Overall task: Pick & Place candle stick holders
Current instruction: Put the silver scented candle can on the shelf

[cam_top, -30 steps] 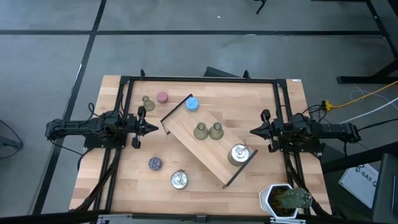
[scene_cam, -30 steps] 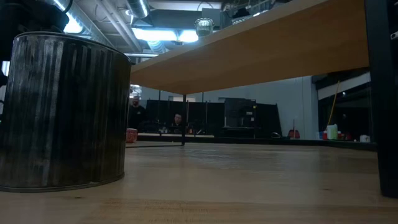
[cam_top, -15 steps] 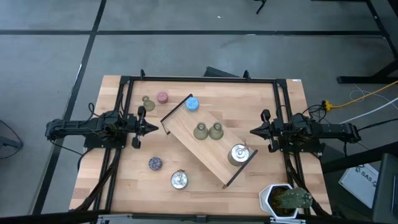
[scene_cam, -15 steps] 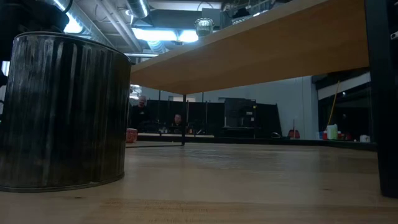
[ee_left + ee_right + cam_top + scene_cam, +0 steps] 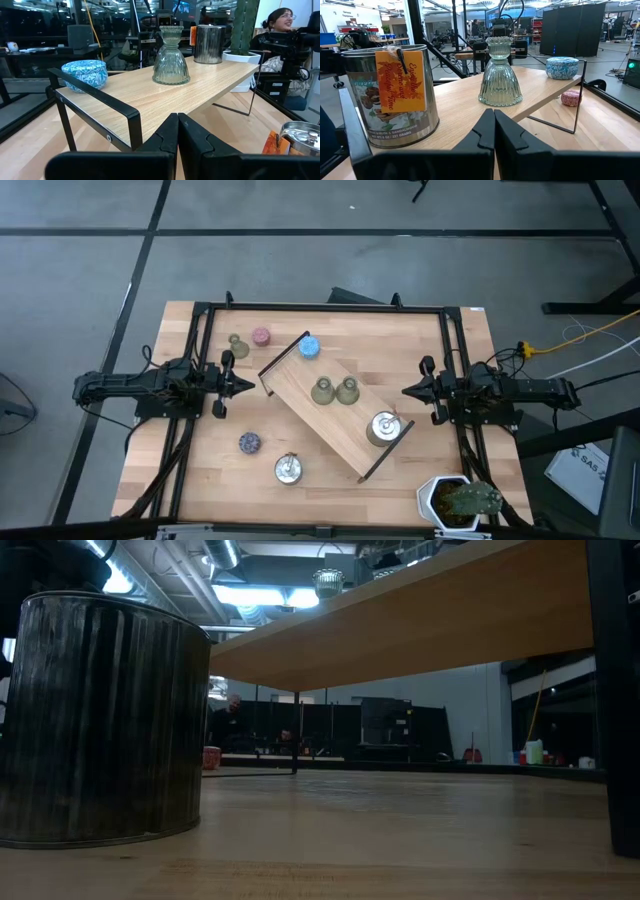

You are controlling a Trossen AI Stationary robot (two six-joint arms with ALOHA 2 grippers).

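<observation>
Now | left gripper (image 5: 250, 387) closed, empty, beside tray (image 5: 300, 395) | right gripper (image 5: 405, 391) closed, empty | two green holders (image 5: 335, 391) on tray

Pale blond wood grain runs across the surface (image 5: 330, 480) and the long rectangular wooden tray (image 5: 330, 420), which has black metal end frames. Two olive-green ribbed glass bell-shaped holders (image 5: 334, 391) sit beside a shiny silver tin holder (image 5: 390, 102) with an orange tag. The round blue holder (image 5: 84, 74) carries a white leafy pattern, and the small round holder (image 5: 571, 98) is speckled pink.
</observation>
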